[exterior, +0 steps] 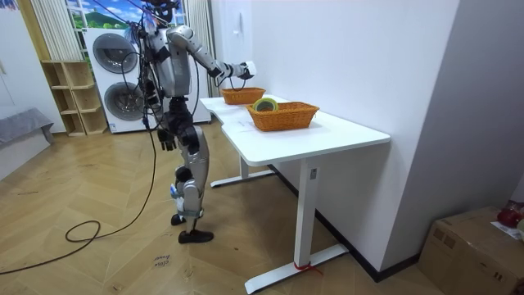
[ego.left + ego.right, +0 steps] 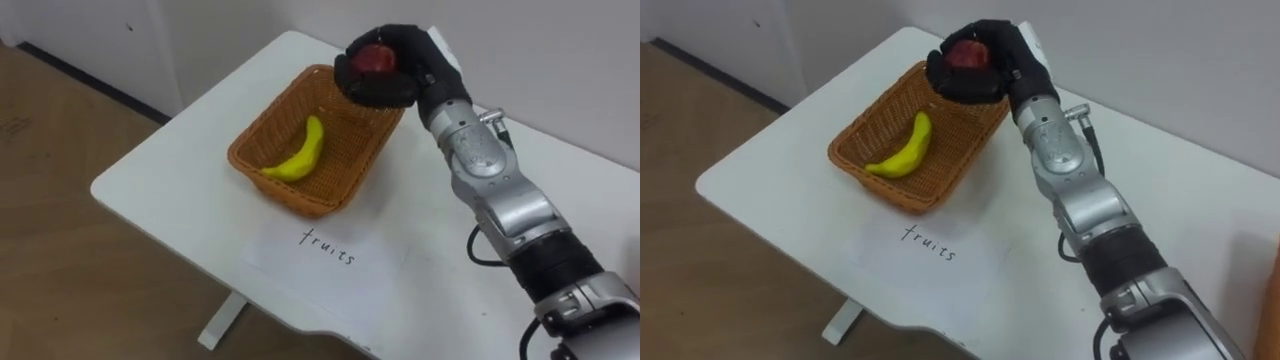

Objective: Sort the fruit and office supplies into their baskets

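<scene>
The right robot hand (image 2: pixel 415 70) has its fingers curled round a red apple (image 2: pixel 376 58), holding it just above the far rim of a wicker basket (image 2: pixel 300 200) that sits beside the left edge of the white table (image 2: pixel 160 190). A yellow banana (image 2: pixel 300 155) lies inside that basket. A handwritten paper label (image 2: pixel 290 262) lies flat between the basket and the table's near edge. In the room view the robot stands at the far end of the table, and a second wicker basket (image 1: pixel 282 116) sits nearer the table's middle.

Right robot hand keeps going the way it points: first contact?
Looks free: right robot hand, shut on the apple, sits above the far rim of the basket; beyond, likely only the wall. Depth unclear.
</scene>
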Robot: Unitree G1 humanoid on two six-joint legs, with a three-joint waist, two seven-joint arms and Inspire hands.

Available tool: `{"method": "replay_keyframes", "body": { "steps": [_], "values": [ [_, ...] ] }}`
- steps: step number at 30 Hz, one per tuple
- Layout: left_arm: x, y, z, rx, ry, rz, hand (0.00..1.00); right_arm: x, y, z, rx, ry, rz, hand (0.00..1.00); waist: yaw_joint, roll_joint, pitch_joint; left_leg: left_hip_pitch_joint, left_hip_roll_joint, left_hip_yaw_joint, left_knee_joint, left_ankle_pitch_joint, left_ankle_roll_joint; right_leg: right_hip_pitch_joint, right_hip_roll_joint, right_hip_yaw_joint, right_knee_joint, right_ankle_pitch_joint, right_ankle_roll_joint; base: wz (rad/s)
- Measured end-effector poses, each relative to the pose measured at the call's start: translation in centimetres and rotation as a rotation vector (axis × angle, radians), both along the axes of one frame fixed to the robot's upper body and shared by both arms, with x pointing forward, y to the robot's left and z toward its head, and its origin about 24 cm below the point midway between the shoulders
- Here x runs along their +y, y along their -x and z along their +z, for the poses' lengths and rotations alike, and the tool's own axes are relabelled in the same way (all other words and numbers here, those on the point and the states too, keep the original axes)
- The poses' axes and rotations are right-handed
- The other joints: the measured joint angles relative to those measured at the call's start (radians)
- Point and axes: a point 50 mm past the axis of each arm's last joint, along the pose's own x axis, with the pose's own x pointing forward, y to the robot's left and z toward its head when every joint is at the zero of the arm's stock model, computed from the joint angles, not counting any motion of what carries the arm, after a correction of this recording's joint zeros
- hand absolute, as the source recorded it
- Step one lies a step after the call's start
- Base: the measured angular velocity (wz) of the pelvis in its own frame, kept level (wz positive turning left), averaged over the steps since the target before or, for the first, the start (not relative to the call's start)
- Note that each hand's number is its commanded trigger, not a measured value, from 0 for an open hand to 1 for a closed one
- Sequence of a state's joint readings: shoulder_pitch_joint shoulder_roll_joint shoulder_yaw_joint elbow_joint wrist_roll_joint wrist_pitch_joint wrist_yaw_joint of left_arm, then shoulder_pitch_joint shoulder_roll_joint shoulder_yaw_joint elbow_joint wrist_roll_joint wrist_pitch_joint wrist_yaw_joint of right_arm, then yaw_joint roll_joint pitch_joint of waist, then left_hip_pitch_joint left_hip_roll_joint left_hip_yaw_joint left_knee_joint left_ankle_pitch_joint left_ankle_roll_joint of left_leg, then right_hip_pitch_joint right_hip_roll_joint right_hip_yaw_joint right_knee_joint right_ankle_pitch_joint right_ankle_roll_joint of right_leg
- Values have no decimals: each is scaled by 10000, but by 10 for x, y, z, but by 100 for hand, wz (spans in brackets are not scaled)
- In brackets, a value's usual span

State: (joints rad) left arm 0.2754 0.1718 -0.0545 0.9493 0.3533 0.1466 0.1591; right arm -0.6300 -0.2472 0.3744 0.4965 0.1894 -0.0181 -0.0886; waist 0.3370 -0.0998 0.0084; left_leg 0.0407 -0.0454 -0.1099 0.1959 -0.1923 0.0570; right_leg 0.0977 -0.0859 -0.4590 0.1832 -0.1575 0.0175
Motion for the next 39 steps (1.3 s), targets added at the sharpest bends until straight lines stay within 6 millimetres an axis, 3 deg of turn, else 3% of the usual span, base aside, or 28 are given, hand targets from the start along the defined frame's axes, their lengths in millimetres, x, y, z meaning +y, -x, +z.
{"method": "replay_keyframes", "body": {
  "steps": [12,18,19,20,21,22,23,39],
  "values": [
    [-1,1,-1,245,296,-26,0,4,0,-5,197,344,40,100,187,132,102,-43,-25,-117,1,10,21,13,-16,-102,-2,-3,6,4],
    [-1,-1,-1,222,321,-39,0,7,3,-28,1010,941,185,99,286,129,101,-35,-28,-89,3,10,21,12,-16,-94,0,-7,13,0],
    [-1,-1,-1,222,339,-42,0,8,4,-30,1080,1014,261,74,296,136,105,-35,-30,-89,3,10,21,12,-15,-95,1,-7,13,0],
    [-1,-2,-1,205,346,-49,0,8,4,-30,1099,1015,290,62,300,143,109,-36,-30,-89,3,10,21,12,-16,-95,0,-7,12,0],
    [-1,-3,-1,174,351,-59,0,9,4,-30,1108,1015,319,42,308,153,112,-35,-29,-89,3,10,21,12,-15,-95,-1,-7,13,0],
    [-1,-4,-1,154,352,-64,0,9,4,-30,1110,1015,323,7,315,156,110,-34,-27,-90,3,10,21,12,-15,-95,-1,-8,14,0],
    [-1,-4,-1,148,358,-67,0,9,4,-30,1109,1014,323,0,316,156,110,-34,-25,-90,3,10,21,12,-15,-95,-1,-8,14,0],
    [2,-6,1,-129,299,228,0,9,4,-30,1086,1036,338,0,323,172,91,-50,-31,-51,6,10,20,53,10,-84,-140,-8,15,0]
  ]
}}
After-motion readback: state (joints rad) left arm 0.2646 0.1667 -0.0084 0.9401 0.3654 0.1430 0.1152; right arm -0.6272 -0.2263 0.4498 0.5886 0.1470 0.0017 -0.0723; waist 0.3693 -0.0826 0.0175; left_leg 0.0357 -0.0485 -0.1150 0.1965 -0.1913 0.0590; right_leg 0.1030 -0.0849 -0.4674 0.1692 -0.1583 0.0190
